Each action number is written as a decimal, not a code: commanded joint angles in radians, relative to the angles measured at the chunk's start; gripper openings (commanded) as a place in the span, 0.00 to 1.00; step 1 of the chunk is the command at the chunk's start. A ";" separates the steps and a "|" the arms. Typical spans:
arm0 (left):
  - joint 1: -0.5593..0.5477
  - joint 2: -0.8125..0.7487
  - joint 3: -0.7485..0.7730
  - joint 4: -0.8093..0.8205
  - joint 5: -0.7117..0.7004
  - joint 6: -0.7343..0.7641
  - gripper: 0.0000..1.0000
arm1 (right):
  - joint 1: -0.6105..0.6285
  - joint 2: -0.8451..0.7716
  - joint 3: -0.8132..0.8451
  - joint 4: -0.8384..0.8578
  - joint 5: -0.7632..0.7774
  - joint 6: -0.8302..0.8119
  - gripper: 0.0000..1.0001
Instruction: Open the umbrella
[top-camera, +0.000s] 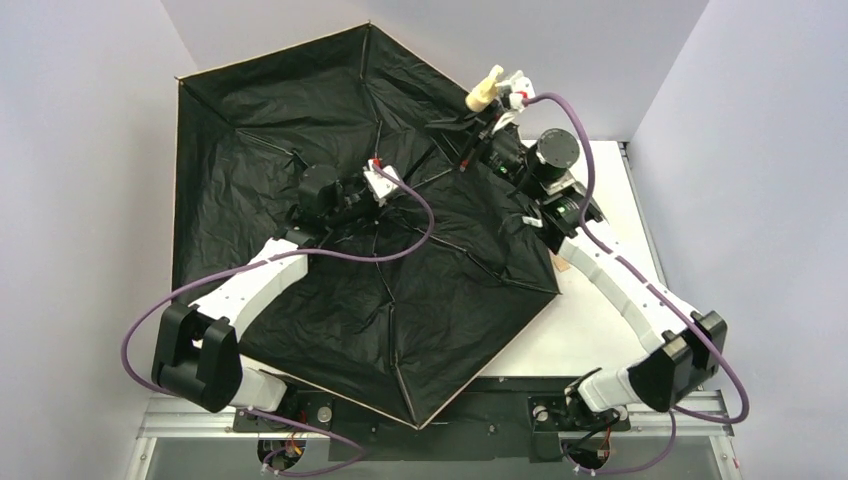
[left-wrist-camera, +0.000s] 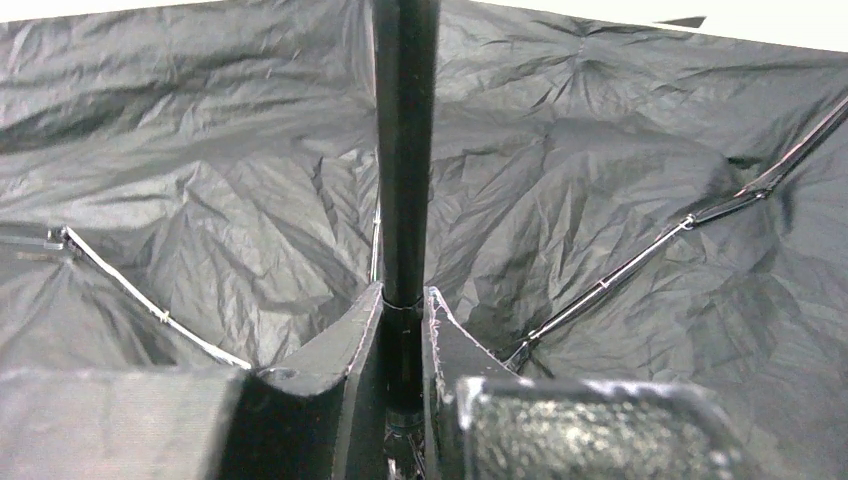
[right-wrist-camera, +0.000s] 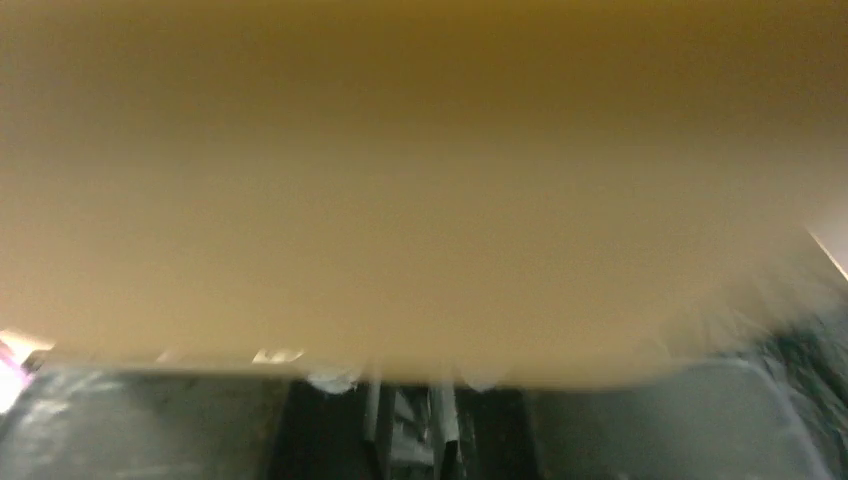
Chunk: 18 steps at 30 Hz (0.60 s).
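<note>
Top external: the umbrella (top-camera: 300, 110) lies open, with the black underside of its canopy turned up toward the camera. It covers the left and middle of the table (top-camera: 575, 335). The tan hem runs close along the left wall (top-camera: 90, 150). The far point comes near the back wall, and the near point hangs past the table's front edge between the arm bases. One corner reaches toward the right, and the only bare white tabletop lies beyond it. The left gripper (top-camera: 385, 182) sits over the canopy's centre. The right gripper (top-camera: 512, 95) is at the far right, touching the small tan handle (top-camera: 484, 93), which sits raised above the canopy rim.

Left wrist: the black shaft (left-wrist-camera: 405, 150) stands upright between the fingers (left-wrist-camera: 335, 355), which are pressed against it on both sides — a pinch on the shaft. Wrinkled black fabric rises all around, and thin ribs (left-wrist-camera: 640, 262) slant off left and right from close beside the fingers.

Right wrist: a tan blur fills nearly the whole view — the handle, very close to the lens. Only dark finger bases show along the bottom edge. I cannot tell whether this claw is spread or clamped.
</note>
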 joint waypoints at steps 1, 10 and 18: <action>0.085 -0.038 0.054 -0.038 -0.134 0.062 0.00 | -0.006 -0.144 -0.047 0.053 -0.093 0.004 0.25; 0.082 -0.090 0.140 0.000 -0.126 0.186 0.00 | 0.013 -0.260 -0.273 -0.156 -0.092 -0.215 0.69; 0.081 -0.169 0.154 0.029 -0.065 0.416 0.00 | -0.137 -0.329 -0.338 -0.356 0.007 -0.219 0.70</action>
